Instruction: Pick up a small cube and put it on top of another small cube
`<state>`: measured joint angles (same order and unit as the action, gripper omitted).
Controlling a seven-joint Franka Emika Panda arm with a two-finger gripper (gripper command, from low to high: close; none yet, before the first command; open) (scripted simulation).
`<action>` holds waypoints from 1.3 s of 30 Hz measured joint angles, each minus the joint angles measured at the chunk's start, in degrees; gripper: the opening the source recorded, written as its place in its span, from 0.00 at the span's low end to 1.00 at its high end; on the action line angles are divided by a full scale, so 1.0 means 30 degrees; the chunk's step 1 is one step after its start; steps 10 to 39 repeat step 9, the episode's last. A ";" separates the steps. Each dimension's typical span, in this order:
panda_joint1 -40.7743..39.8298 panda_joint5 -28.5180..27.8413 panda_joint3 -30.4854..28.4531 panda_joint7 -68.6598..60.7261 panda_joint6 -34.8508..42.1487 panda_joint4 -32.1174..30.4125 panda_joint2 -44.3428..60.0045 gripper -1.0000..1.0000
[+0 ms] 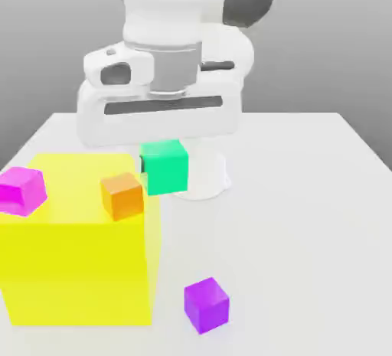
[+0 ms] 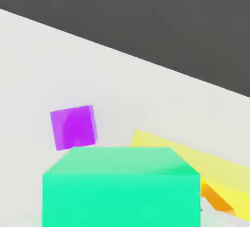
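Note:
The small cube [image 1: 170, 171], teal-green with plain faces, sits directly under my gripper [image 1: 164, 164], whose white hand hangs just above it. The fingers are shut on the small cube from its sides, and a dark fingertip [image 1: 142, 165] shows at its edge on the exterior view's left. In the hand view the small cube [image 2: 121, 187] looms close in front of the camera. Whether it rests on the table or hangs above it I cannot tell.
A big yellow block [image 1: 76, 270] stands at the exterior view's left, with an orange cube [image 1: 122, 196] and a magenta cube [image 1: 21, 191] on top. A purple cube [image 1: 206, 305] lies on the white table [image 1: 306, 232] near the front. The robot base [image 1: 207, 178] is behind the gripper.

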<state>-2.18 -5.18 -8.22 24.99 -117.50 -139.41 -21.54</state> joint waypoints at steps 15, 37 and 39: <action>-0.0487 0.0403 -0.0789 -0.0373 -0.2729 -0.1877 0.0674 1.00; -0.0487 0.0403 -0.0789 -0.0373 -0.2729 -0.1877 0.0674 1.00; -0.0487 0.0403 -0.0789 -0.0373 -0.2729 -0.1877 0.0674 1.00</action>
